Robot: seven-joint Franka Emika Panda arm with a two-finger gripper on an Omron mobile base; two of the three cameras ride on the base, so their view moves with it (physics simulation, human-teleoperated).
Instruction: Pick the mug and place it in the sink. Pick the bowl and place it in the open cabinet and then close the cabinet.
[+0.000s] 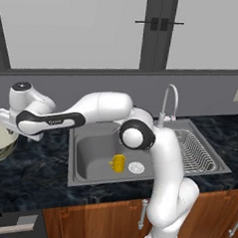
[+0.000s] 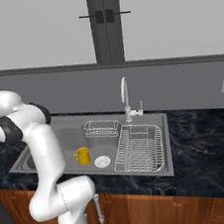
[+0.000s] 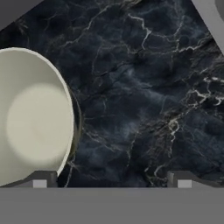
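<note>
The end effector (image 3: 111, 179) stands wide open with nothing between its fingers, looking straight down on the dark marbled table (image 3: 144, 96). One fingertip (image 3: 40, 179) sits right at the rim of the bowl (image 3: 33, 118), whose pale cream inside faces up at the hand, while the other fingertip is over bare stone; the bowl is beside the open fingers rather than between them, and I cannot tell whether that near finger actually touches the rim. From behind the robot on its left, the end effector (image 1: 6, 120) is stretched far out to the left of the arm's base, just above the bowl (image 1: 1, 142), which rests on the table near the left edge of that view. Further right, the sink (image 1: 82, 174) is let into the table, and the yellow mug (image 1: 118, 163) stands upright on the basin floor, just beside the round drain (image 1: 135, 167). From the other side the mug (image 2: 82, 156) shows its handle turned toward the arm, with the wire rack (image 2: 139, 148) filling the right part of the sink (image 2: 142, 172) and the curved faucet (image 2: 126, 99) rising behind it. Brown wooden cupboard doors (image 2: 147, 212) run below the table.
</note>
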